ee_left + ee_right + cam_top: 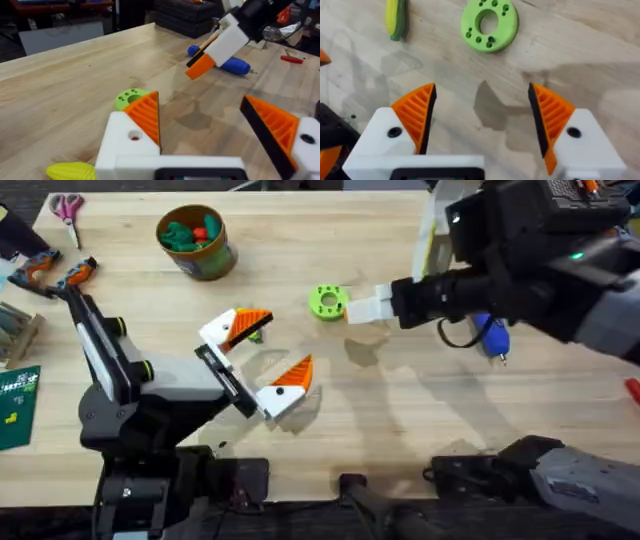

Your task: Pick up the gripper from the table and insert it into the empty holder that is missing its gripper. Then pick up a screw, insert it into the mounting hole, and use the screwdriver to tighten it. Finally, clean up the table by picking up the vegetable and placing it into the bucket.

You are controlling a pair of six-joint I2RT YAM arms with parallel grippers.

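Overhead: vegetable (pixel 254 334) seemingly beside spread-jawed left gripper (pixel 263 352)

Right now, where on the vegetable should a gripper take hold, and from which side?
Probably across its narrow middle, from above: the vegetable lies flat on the table, a slim oval, so a grip spans its short width. The green ring lies apart from it.

Table (pixel 400 420) is pale matt wood; my pads (pixel 417 117) are ribbed orange plastic; ring (pixel 489 24) matt green plastic.
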